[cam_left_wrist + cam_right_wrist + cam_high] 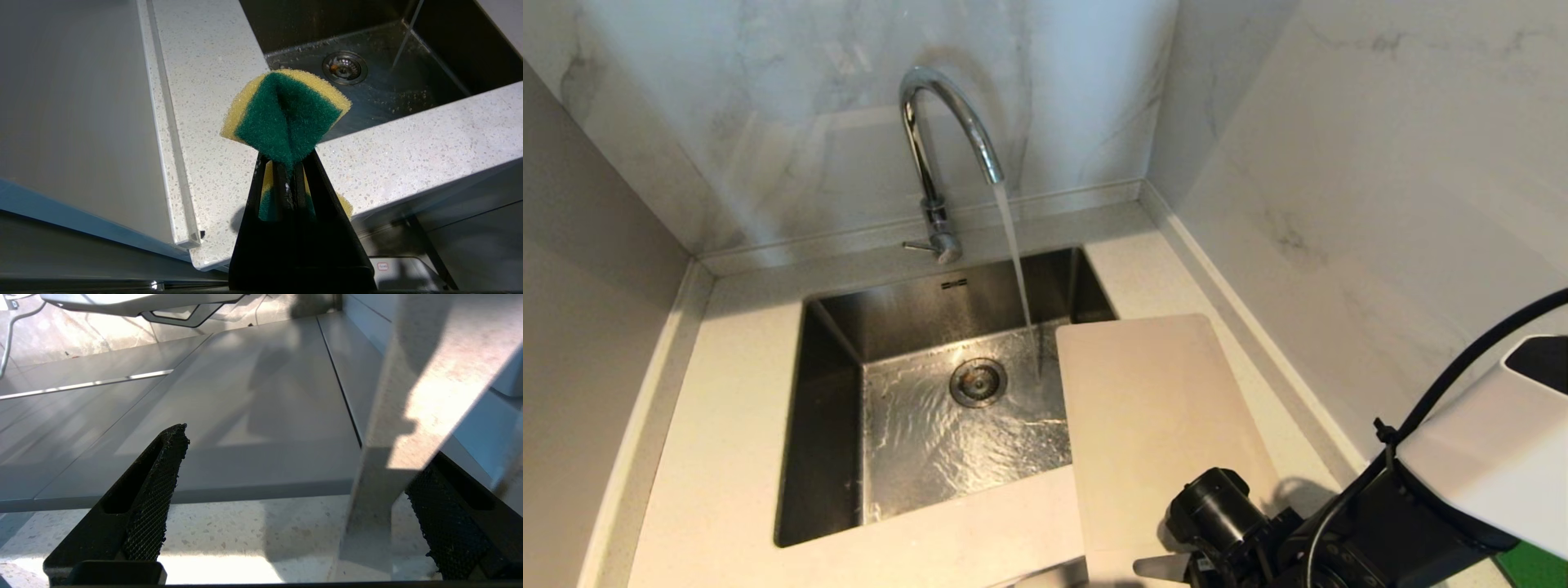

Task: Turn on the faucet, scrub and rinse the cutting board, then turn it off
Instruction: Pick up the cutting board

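Observation:
Water runs from the chrome faucet point(947, 122) into the steel sink point(833, 367); its thin lever point(919, 245) points left. The cream cutting board point(1160, 425) lies flat on the counter to the right of the sink, with its left edge overhanging the basin. My right gripper point(298, 465) is open at the board's near end. The board's pale edge point(408, 416) passes between the fingers, close beside one finger point(449, 522); I cannot tell whether they touch. Outside the head view, my left gripper point(288, 163) is shut on a green and yellow sponge point(286, 114) above the counter's front edge.
Marble walls close in the counter point(727, 408) at the back and on the right. A drain point(978, 381) sits in the wet sink floor. A green mat corner point(1531, 567) shows at the bottom right. My right arm's wrist camera point(1217, 510) hangs over the board's near end.

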{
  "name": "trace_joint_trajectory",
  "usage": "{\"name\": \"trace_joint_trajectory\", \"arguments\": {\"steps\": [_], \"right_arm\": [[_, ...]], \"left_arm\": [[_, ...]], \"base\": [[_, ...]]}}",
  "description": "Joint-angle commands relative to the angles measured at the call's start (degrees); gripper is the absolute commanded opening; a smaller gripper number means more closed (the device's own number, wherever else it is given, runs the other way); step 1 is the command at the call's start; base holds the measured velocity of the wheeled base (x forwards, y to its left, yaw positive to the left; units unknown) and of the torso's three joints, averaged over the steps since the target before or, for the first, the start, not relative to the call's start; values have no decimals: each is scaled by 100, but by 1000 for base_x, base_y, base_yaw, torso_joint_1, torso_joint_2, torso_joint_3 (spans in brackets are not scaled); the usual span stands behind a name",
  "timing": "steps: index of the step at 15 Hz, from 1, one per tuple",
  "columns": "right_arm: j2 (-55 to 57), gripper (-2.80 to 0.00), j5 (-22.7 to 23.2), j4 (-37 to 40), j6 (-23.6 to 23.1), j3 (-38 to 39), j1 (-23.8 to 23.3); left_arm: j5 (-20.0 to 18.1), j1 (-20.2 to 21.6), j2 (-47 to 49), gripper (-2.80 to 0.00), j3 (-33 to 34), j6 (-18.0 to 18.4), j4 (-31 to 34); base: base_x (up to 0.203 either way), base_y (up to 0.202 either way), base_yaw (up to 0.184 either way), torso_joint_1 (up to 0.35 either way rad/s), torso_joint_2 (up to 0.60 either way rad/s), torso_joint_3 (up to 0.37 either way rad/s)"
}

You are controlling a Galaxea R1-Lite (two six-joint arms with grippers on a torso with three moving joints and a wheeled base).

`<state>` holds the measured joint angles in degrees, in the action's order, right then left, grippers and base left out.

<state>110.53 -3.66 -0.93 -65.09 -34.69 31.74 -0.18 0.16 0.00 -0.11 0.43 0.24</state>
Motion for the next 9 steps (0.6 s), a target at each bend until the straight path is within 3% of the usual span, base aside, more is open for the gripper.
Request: {"name": "trace_joint_trajectory", "arguments": {"steps": [1,5,9], "right_arm": [[135,0,-3,-4,-39,-20,3],[96,0,-21,-24,-39,90,139],[292,0,-371,-1061,-31,550,155]], "left_arm": [[1,2,0,-280,2,1,2],[1,2,6,-280,2,1,2],[1,2,9,-280,2,1,2]], "base": [[0,0,0,0,0,0],[0,0,0,0,0,0],[0,0,0,0,0,0]]}}
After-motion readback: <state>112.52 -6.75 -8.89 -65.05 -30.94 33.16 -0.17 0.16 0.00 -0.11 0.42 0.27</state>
